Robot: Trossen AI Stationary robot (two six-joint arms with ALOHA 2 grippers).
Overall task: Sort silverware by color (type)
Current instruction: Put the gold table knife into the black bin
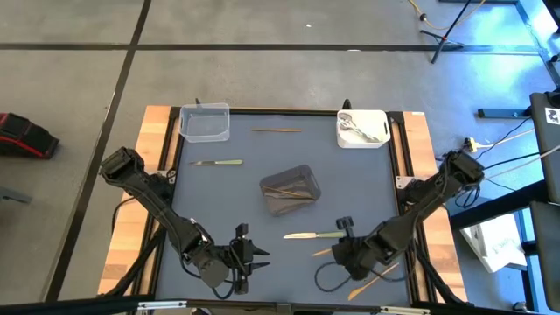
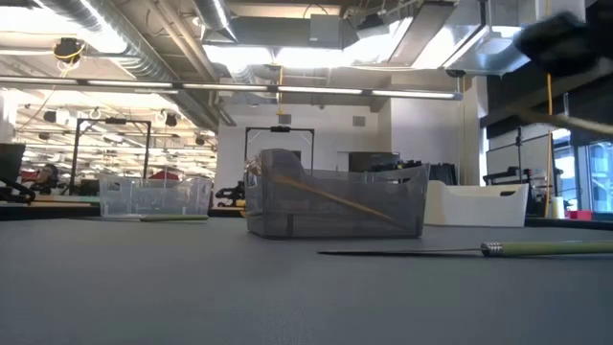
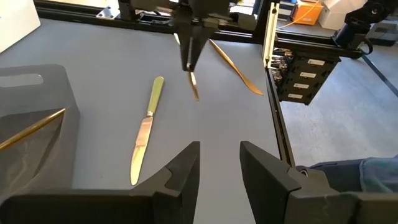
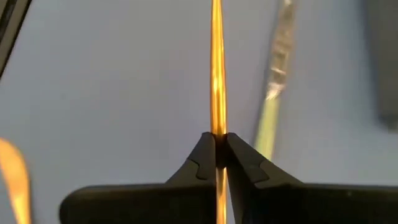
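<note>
My right gripper point(image 1: 338, 250) is near the table's near edge, shut on a thin gold piece point(image 4: 216, 74). The left wrist view shows that gripper point(image 3: 189, 65) pointing down. A pale-green-handled knife point(image 1: 315, 234) lies flat beside it, and another gold piece point(image 1: 372, 280) lies to its right. My left gripper point(image 1: 252, 258) is open and waits near the near edge, touching nothing. A second green-handled knife point(image 1: 217, 163) and a gold piece point(image 1: 276, 130) lie farther back. The dark grey tub point(image 1: 290, 190) holds a gold piece. The white tub point(image 1: 362, 128) holds silver spoons. My right gripper pinches the gold piece between its two fingertips, part-way along its length point(image 4: 217, 127), and the piece sticks out past the fingers on both sides. The fingers point(image 3: 188, 53) come from above, pointing down. The piece's free end point(image 3: 194, 90) slants down below them, seemingly clear of the table.
A clear tub point(image 1: 205, 122) stands at the far left corner of the grey mat. Wooden strips and a black frame point(image 1: 398, 188) border the mat. Bare mat lies between the two arms and left of the dark tub.
</note>
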